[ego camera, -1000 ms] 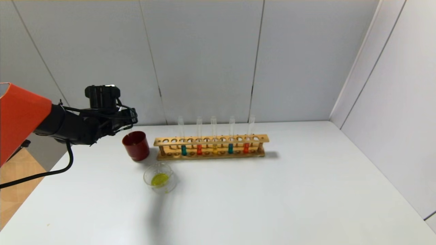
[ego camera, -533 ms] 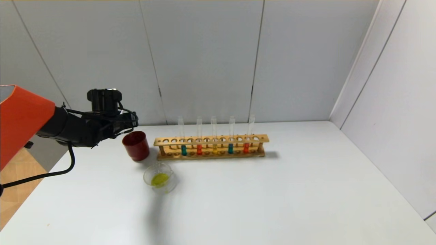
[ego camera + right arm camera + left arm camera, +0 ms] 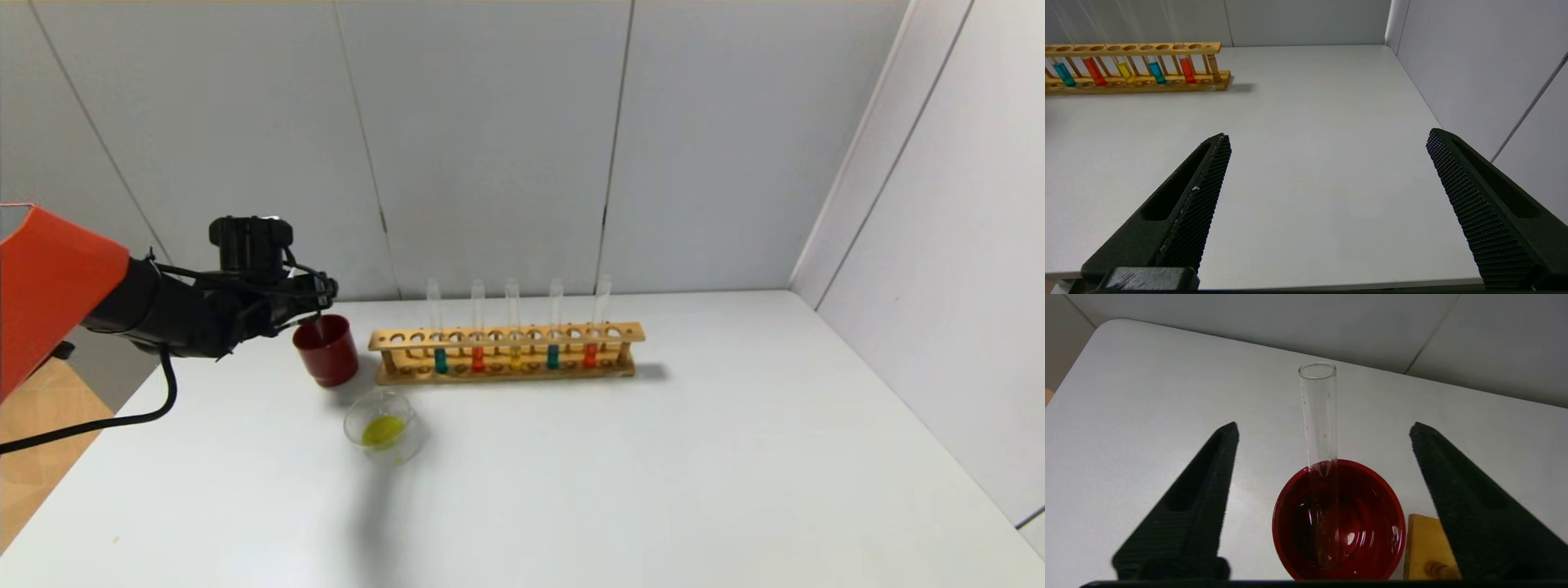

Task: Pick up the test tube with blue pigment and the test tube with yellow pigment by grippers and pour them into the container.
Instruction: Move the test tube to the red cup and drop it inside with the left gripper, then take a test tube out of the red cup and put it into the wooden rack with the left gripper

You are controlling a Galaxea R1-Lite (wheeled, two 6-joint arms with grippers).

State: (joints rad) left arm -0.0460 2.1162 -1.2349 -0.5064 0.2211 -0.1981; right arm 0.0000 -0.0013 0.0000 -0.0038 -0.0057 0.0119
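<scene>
Container [image 3: 382,427] shows only in head view.

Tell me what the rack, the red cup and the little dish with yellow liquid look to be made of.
The rack looks like pale varnished wood: tan, with drilled holes and dowel posts. The red cup seems to be glossy plastic: opaque, with bright reflections and moulded rings inside, though glazed ceramic is possible. The dish looks like clear glass, since the table shows through its wall; clear plastic cannot be excluded.

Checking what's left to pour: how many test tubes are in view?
6: five upright in the rack, holding teal, red, yellow, teal and red; one empty tube standing in the red cup.
</scene>
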